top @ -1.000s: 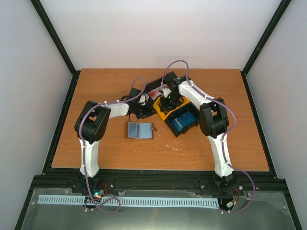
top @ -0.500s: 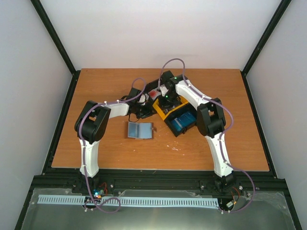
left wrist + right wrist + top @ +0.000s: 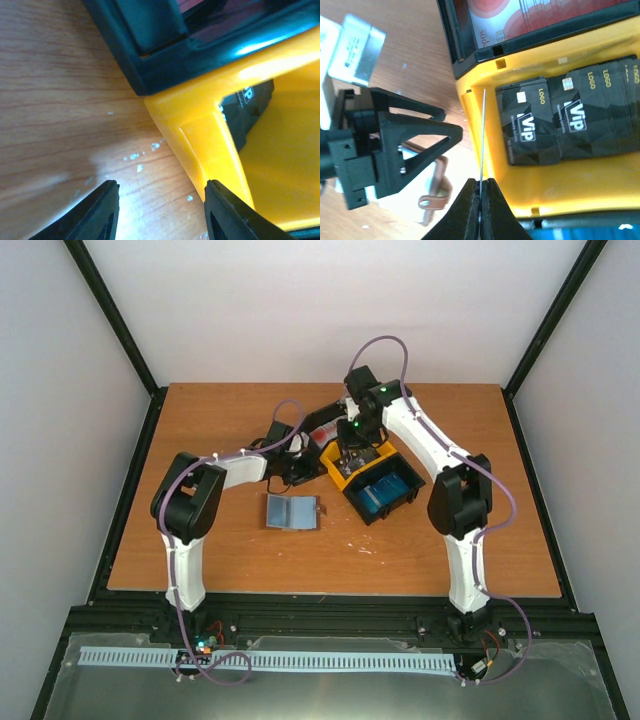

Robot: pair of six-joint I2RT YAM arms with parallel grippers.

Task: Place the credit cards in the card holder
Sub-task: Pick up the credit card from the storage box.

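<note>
Within the yellow bin [image 3: 470, 115], black credit cards [image 3: 560, 120]; above, right pincer [image 3: 481, 192] tight on one thin card [image 3: 483, 135], left pincer [image 3: 161, 196] agape.

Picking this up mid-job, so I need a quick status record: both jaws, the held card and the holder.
right jaws: shut on one card, edge-on above yellow bin edge
left jaws: open, empty, low beside that bin's corner
holder: open flat on table, untouched
black cards: lying in yellow bin
</note>
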